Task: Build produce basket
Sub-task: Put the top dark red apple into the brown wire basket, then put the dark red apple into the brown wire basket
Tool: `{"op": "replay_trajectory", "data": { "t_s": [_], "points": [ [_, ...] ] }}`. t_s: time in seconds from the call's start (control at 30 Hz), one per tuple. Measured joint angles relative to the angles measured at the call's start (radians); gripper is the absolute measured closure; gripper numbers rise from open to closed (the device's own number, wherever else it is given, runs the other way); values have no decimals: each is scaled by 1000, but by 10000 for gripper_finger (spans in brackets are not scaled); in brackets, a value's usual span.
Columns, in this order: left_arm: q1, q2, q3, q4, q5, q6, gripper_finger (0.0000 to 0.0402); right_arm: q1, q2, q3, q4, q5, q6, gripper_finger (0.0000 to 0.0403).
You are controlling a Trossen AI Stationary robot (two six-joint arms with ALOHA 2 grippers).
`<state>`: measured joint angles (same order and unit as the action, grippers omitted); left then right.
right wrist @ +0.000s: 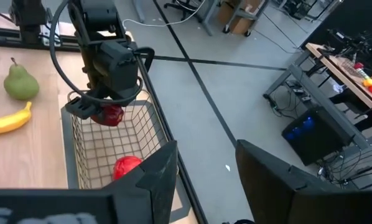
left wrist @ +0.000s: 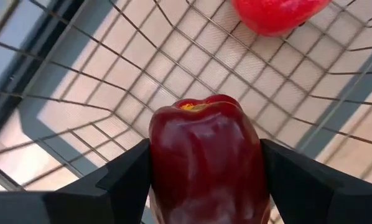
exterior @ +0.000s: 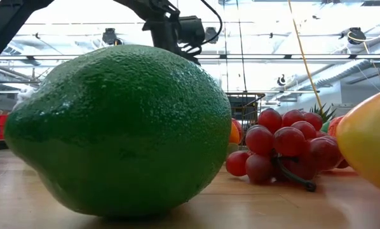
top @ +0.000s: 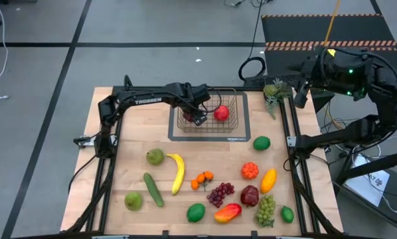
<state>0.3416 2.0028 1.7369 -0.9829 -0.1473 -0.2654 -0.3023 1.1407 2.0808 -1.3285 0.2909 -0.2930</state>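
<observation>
The wire basket stands on a dark mat at the table's far middle, with a bright red fruit on its floor. My left gripper hangs in the basket's left part, shut on a dark red apple, also seen as the apple in the right wrist view. My right gripper is raised beyond the table's far right corner, open, with nothing between its fingers. The other produce lies on the near half of the table: a banana, a cucumber, purple grapes. My left gripper pinches the dark red apple by two opposite sides between its two fingers. The fingers come steeply from above. The apple's stem end faces away from the gripper, toward the basket floor. It hangs clear of the floor, about level with the basket's rim.
A spiky green pineapple-like piece sits at the table's far right edge. Two pears, limes, a mango, green grapes and small oranges are spread over the near half. Bare wood lies left of the basket.
</observation>
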Motion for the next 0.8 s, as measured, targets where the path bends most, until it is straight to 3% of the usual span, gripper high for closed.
{"op": "replay_trajectory", "data": {
  "t_s": [0.47,0.8],
  "points": [
    [-6,34,0,-10,3,-47,119,0,4,0,1,-2,52,243],
    [-9,34,0,-55,8,-90,30,0,3,0,1,-4,72,243]
  ]
}}
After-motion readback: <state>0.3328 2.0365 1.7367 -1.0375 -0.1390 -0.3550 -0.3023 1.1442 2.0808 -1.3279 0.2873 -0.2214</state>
